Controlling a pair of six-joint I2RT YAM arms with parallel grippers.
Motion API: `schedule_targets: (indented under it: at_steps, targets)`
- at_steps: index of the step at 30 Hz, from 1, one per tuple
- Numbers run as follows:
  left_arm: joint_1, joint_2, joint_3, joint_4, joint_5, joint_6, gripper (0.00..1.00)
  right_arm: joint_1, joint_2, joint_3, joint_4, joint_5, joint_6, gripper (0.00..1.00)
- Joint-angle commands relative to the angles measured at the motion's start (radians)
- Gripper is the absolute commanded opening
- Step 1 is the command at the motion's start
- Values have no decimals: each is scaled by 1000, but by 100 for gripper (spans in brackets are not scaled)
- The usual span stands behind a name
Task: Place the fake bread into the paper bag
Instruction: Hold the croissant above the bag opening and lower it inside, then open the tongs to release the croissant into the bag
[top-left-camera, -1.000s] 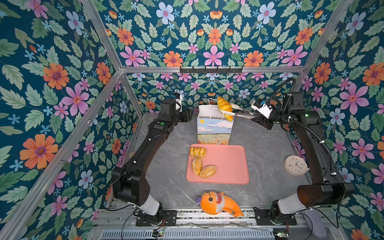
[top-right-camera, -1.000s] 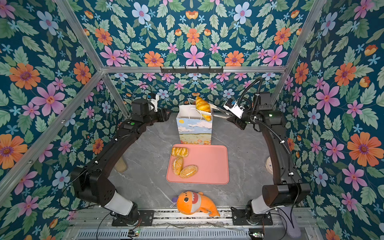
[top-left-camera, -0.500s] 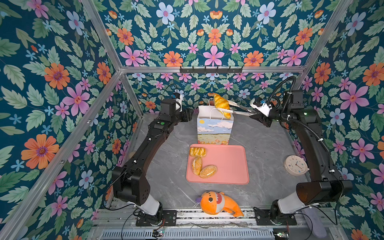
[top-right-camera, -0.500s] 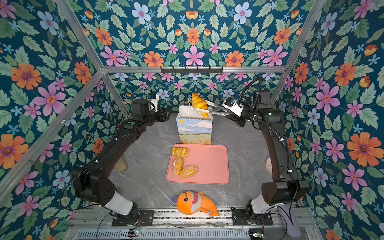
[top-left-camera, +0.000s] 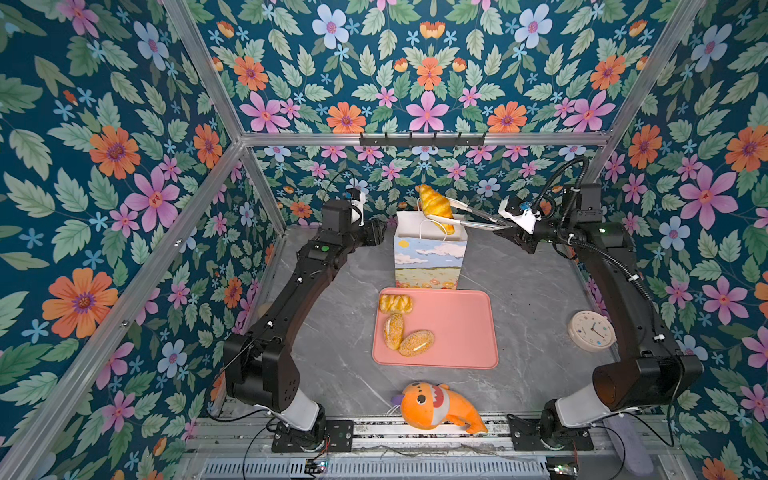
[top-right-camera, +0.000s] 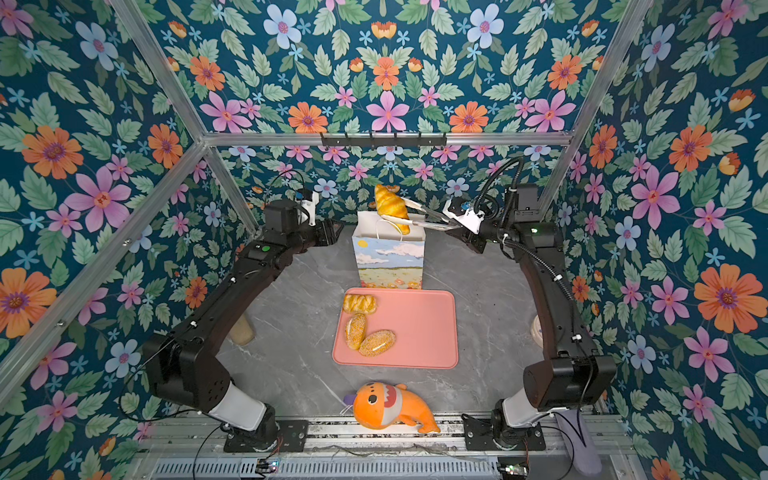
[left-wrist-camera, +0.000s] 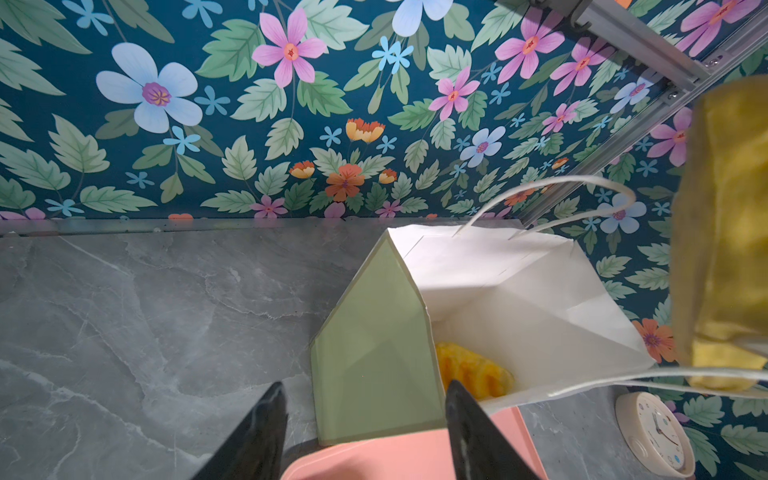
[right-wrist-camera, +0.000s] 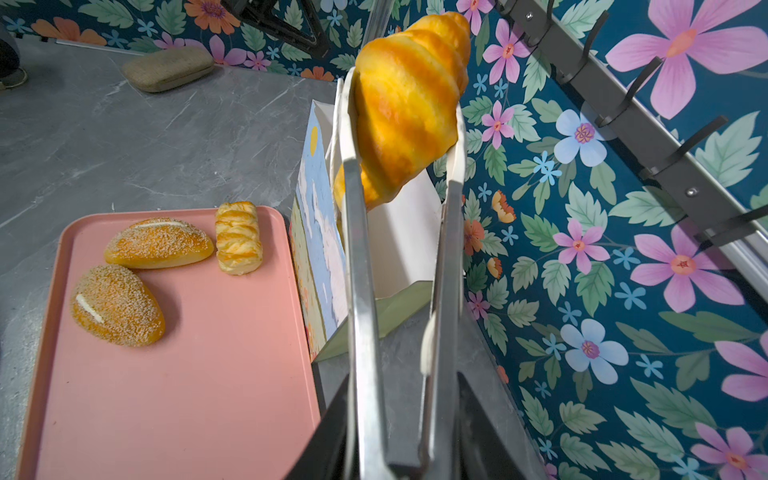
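While the right tool clamps the tongs, pinching a croissant just above the paper bag, the left tool stands spread at the bag's left side. One pastry lies inside. A braided bun and two sesame rolls wait on the near tray.

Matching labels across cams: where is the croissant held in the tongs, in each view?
Top view: croissant in the upper centre, at the mouth of the paper bag.
Top view: same spot, just left of centre.
Left wrist: blurred yellow mass at the right edge.
Right wrist: top centre, pinched between the tips of the tongs, croissant at.
Shared landmark: the paper bag, visible in all four.
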Motion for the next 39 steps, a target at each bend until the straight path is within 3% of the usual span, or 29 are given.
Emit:
schedule_targets:
  at_steps: [1, 11, 24, 39]
  targets:
    - [0, -3, -5, 31, 22, -14, 62, 1, 1, -18, 58, -50, -28, 33]
    - [0, -1, -10, 38, 37, -29, 62, 0, 39, -25, 65, 29, -64, 33]
    - [0, 8, -15, 50, 42, -43, 62, 2, 90, -8, 68, -9, -69, 34]
    - [-1, 15, -26, 61, 50, -50, 62, 41, 113, -42, 68, 70, -93, 35]
